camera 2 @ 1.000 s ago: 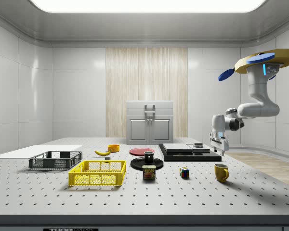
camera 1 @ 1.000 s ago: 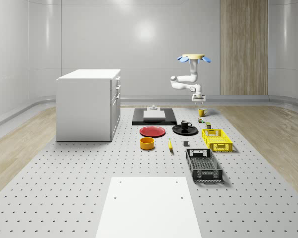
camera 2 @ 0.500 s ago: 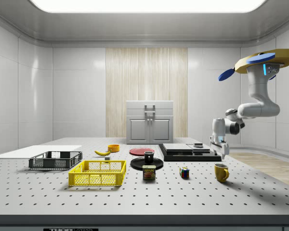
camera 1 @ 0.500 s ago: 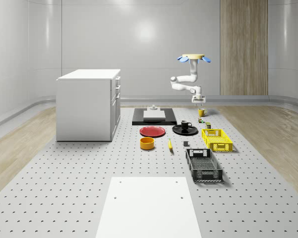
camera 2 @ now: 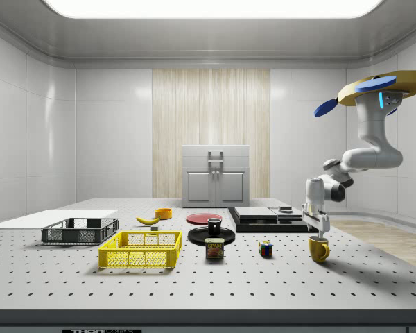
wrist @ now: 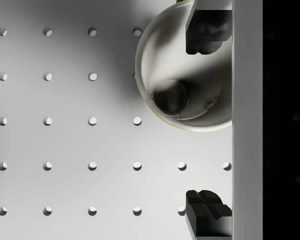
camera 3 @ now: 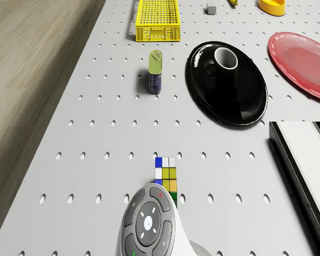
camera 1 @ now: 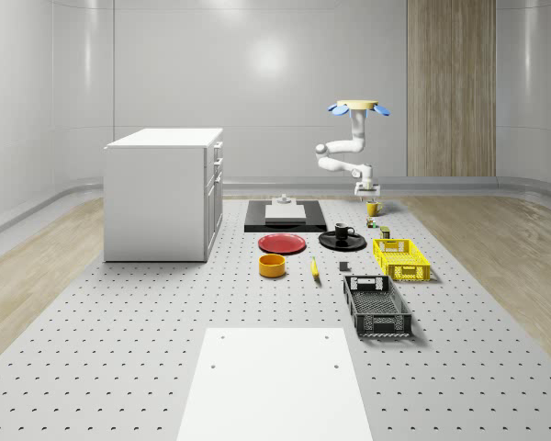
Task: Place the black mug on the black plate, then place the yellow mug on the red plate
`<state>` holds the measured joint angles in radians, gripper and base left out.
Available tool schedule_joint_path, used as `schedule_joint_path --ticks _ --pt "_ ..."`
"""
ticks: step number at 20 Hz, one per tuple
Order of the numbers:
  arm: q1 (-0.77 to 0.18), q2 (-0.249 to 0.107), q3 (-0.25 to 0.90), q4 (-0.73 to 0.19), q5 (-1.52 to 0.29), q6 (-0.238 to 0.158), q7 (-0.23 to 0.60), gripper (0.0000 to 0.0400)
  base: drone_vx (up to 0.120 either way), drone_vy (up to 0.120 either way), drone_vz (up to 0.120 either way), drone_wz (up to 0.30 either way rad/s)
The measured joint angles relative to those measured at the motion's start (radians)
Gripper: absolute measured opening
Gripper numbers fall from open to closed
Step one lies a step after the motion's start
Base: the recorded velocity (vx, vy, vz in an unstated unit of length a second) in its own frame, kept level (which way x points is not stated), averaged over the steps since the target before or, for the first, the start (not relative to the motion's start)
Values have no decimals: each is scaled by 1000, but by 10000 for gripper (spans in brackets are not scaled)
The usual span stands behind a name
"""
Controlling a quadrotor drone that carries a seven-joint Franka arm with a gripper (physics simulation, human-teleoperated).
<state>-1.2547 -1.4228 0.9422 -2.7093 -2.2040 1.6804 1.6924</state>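
Your gripper (camera 2: 319, 232) is spread wide, right over the yellow mug (camera 2: 318, 249).

One fingertip (wrist: 204, 31) sits over the mug's mouth, the other (wrist: 206, 212) well outside it. The mug stands on the table (camera 2: 194, 277); the black mug (camera 3: 224, 62) is on the black plate (camera 3: 245, 101), beside the red plate (camera 3: 304, 61). Your drone (camera 2: 378, 89) hovers above the table's far end.

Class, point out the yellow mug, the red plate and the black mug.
yellow mug (camera 2: 318, 249), side view, its body.
red plate (camera 1: 282, 243), whole-scene view, its centre.
black mug (camera 3: 224, 63), drone view, its rim.
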Motion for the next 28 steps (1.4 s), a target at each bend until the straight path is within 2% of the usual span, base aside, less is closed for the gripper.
schedule_joint_path --ticks 9,16,24,26,28 --pt "-3 27 -52 38 -55 16 -12 400 0 0 0 0" --pt "-8 55 -54 60 -64 5 -23 400 0 0 0 0" --pt "6 67 -55 65 -69 -3 -40 400 0 0 0 0" --pt "9 69 -56 65 -71 -5 -42 301 0 0 0 0" --pt "11 72 -56 65 -72 -7 -45 226 0 0 0 0"
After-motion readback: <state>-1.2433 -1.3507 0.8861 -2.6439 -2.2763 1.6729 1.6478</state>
